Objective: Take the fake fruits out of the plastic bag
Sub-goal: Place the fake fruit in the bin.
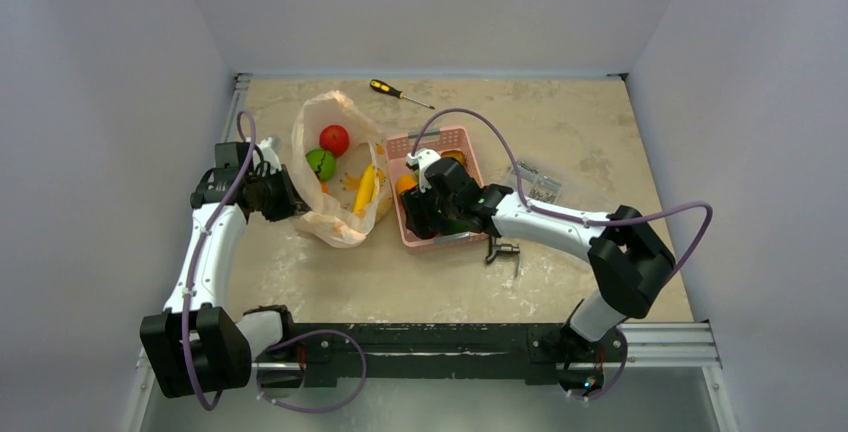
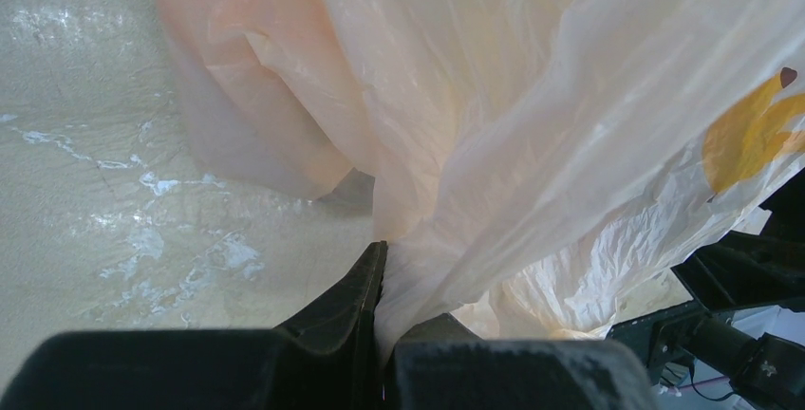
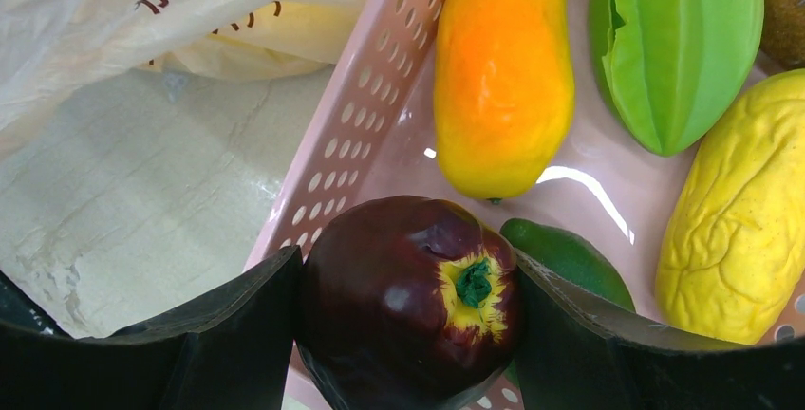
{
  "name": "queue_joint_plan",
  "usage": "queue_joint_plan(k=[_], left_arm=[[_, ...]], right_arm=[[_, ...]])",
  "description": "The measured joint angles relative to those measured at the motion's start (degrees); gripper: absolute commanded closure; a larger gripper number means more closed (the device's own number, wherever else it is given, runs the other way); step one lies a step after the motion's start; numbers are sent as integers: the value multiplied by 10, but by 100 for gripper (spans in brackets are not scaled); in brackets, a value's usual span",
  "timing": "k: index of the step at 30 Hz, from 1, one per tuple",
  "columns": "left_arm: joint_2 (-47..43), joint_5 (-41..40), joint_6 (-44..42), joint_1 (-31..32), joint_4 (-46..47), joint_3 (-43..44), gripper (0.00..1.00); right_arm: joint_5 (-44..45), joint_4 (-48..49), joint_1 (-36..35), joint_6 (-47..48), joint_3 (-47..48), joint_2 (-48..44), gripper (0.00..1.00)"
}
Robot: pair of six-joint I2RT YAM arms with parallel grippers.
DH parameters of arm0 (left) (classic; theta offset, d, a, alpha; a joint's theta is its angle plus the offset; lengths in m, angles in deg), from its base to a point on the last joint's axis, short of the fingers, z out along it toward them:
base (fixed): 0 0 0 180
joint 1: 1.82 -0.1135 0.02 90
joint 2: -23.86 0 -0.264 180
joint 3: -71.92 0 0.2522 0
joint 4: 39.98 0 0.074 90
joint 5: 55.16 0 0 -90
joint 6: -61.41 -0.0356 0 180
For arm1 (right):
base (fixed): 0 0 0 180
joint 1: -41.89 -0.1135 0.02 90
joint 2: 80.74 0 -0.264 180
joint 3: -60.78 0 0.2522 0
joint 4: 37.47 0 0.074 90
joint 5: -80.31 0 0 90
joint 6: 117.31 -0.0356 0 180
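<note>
The plastic bag (image 1: 335,214) lies open left of the pink basket (image 1: 440,137). In it are a red apple (image 1: 334,139), a green round fruit (image 1: 321,163) and yellow bananas (image 1: 366,189). My left gripper (image 1: 283,198) is shut on the bag's left edge; in the left wrist view the film (image 2: 532,116) is pinched between the jaws of that gripper (image 2: 384,287). My right gripper (image 1: 425,214) is over the basket's near left corner, shut on the dark purple-brown fruit (image 3: 408,301), held just above the basket floor (image 3: 589,192).
The basket holds a yellow-orange oblong fruit (image 3: 503,78), a flat pointed green fruit (image 3: 679,45), a wrinkled yellow fruit (image 3: 740,211), a brown kiwi (image 3: 788,11) and a dark green fruit (image 3: 570,256). A screwdriver (image 1: 400,92) lies at the back. A clear packet (image 1: 540,184) and a small metal part (image 1: 503,250) lie right of the basket.
</note>
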Motion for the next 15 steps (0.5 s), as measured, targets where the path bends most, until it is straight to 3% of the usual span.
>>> queue_joint_plan(k=[6, 11, 15], left_arm=[[0, 0, 0, 0, -1, 0, 100], [0, 0, 0, 0, -1, 0, 100], [0, 0, 0, 0, -1, 0, 100]], right_arm=[[6, -9, 0, 3, 1, 0, 20], [20, -25, 0, 11, 9, -8, 13], [26, -30, -3, 17, 28, -25, 14]])
